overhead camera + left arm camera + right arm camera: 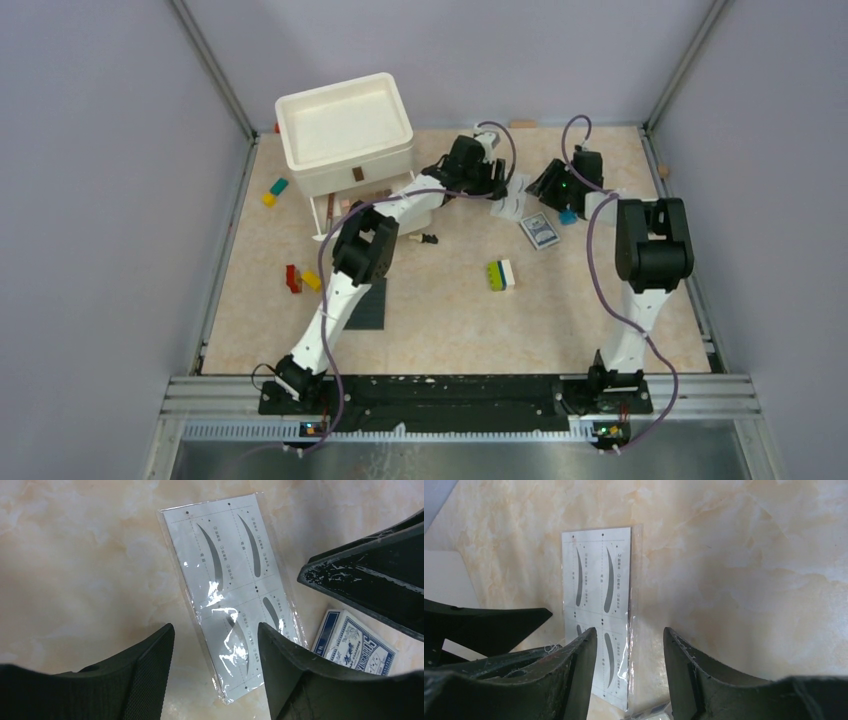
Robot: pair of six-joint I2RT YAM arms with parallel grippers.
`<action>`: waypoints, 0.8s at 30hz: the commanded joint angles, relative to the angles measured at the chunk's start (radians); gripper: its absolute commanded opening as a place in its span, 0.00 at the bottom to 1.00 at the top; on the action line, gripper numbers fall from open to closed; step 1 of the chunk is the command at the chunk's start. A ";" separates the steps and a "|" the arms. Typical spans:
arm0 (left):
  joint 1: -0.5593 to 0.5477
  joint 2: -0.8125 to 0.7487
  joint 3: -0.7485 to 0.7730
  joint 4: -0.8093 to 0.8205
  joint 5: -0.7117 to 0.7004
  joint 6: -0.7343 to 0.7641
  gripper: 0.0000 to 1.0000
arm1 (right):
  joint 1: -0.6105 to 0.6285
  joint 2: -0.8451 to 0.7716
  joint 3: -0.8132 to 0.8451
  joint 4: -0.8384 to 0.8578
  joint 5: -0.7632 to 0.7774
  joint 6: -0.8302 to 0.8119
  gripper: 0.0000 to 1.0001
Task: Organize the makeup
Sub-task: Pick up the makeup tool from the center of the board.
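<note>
Both arms crowded over the flat lash card, nothing picked up yet

The white false-eyelash card in its shiny clear sleeve lies flat on the beige marbled counter, close to the far edge and a bit right of the middle, just beside a blue box of playing cards. The left jaws are roughly half open and straddle one end of it. The right jaws are about the same width over the card's right long edge, and neither has hold of anything. My take is that it's a thin, slippery thing on a hard surface, so pinching straight down probably just skates off. I'd let one arm do it, tip a finger under a long edge, lift slowly, and back the other arm off so they don't bump. Then it can go to the white plastic drawer box at the far left corner.
</note>
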 commanded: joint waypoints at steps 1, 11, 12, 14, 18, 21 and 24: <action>-0.010 0.027 -0.006 0.010 0.053 -0.020 0.67 | 0.005 0.041 0.061 -0.042 -0.003 0.006 0.51; -0.031 0.057 -0.013 0.013 0.086 -0.022 0.61 | 0.008 0.092 0.097 -0.091 -0.046 0.088 0.49; -0.031 0.059 -0.014 0.013 0.088 -0.023 0.60 | 0.009 0.096 0.094 -0.085 -0.057 0.098 0.49; -0.033 0.058 -0.020 0.017 0.088 -0.026 0.60 | 0.010 0.102 0.091 -0.076 -0.077 0.116 0.49; -0.034 0.055 -0.028 0.024 0.089 -0.028 0.60 | 0.018 0.110 0.085 -0.059 -0.116 0.137 0.49; -0.035 0.056 -0.028 0.025 0.090 -0.028 0.60 | 0.023 0.110 0.077 -0.041 -0.136 0.154 0.49; -0.034 0.059 -0.029 0.023 0.091 -0.026 0.60 | 0.024 0.107 0.054 0.004 -0.152 0.179 0.49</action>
